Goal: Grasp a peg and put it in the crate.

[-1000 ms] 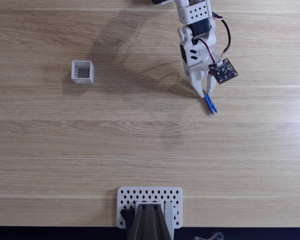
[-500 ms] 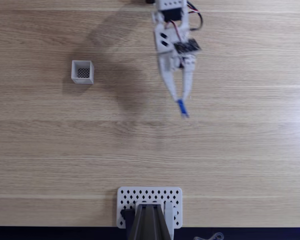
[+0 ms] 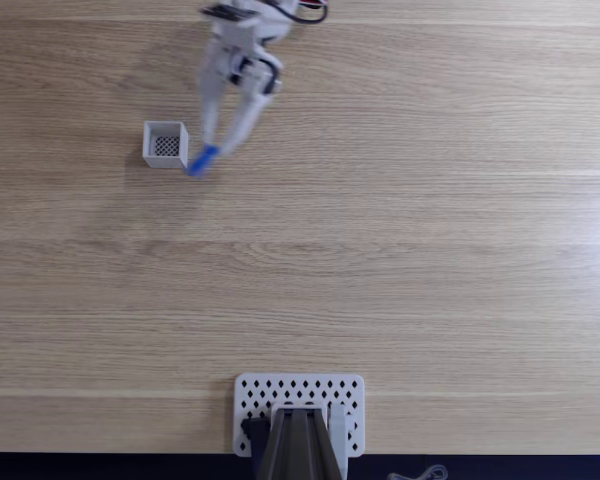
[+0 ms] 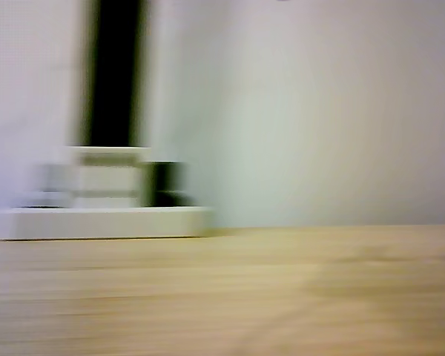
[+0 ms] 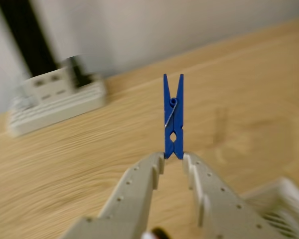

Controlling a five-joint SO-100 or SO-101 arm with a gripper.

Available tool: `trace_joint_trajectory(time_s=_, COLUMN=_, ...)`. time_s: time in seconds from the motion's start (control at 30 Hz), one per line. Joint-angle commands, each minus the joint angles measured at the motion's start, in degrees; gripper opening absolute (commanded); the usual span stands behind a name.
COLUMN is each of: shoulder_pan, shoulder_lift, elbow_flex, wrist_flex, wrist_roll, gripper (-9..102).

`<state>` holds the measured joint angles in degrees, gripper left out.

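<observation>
I have swung across the table in the last second, and my gripper [image 3: 204,155], clamped on the peg [image 3: 200,160], now hangs just beside the crate [image 3: 166,144], at its right wall in the fixed view. Carry nearly done; release comes next.

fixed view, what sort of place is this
Probably a hobby robot bench: a bare wooden table, a small arm's hand holding a blue peg beside a tiny crate.
</observation>
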<state>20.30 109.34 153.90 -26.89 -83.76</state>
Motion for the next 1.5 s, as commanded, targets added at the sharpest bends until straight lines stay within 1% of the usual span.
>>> trace_joint_trajectory(time_s=0.0, shoulder_pan=7.9, shoulder_lift=4.4, elbow_flex=-0.6, wrist_flex=-1.9, wrist_roll=2.6, gripper=-1)
trace_joint_trajectory(time_s=0.1, shoulder_pan=12.1, shoulder_lift=2.1, elbow_flex=-1.2, wrist_flex=-1.9, wrist_roll=3.0, gripper=-1)
trace_joint_trajectory(time_s=0.23, shoulder_pan=14.2, shoulder_lift=-2.8, elbow_flex=-1.3, wrist_flex=-1.9, wrist_roll=3.0, gripper=-1)
trace_joint_trajectory(time_s=0.43, shoulder_pan=13.9, shoulder_lift=-6.2, elbow_flex=-1.3, wrist_flex=-5.8, wrist_roll=3.0, gripper=-1)
trace_joint_trajectory(time_s=0.57, shoulder_pan=12.0, shoulder_lift=-9.0, elbow_flex=-1.3, wrist_flex=-8.1, wrist_roll=2.8, gripper=-1)
trace_joint_trajectory(time_s=0.8, shoulder_pan=9.8, shoulder_lift=-12.1, elbow_flex=-1.4, wrist_flex=-8.8, wrist_roll=3.0, gripper=-1)
trace_joint_trajectory(time_s=1.0, shoulder_pan=10.0, shoulder_lift=-12.1, elbow_flex=-1.3, wrist_flex=-8.6, wrist_roll=2.4, gripper=0)
trace_joint_trajectory(time_s=1.07, shoulder_pan=10.2, shoulder_lift=-12.1, elbow_flex=-1.3, wrist_flex=-8.1, wrist_roll=2.3, gripper=1)
trace_joint_trajectory(time_s=1.27, shoulder_pan=10.4, shoulder_lift=-12.0, elbow_flex=-0.6, wrist_flex=-8.7, wrist_roll=2.5, gripper=16)
trace_joint_trajectory(time_s=1.37, shoulder_pan=10.4, shoulder_lift=-11.6, elbow_flex=-0.6, wrist_flex=-8.7, wrist_roll=2.8, gripper=16)
trace_joint_trajectory(time_s=1.47, shoulder_pan=10.4, shoulder_lift=-11.3, elbow_flex=-0.6, wrist_flex=-8.4, wrist_roll=3.0, gripper=12)
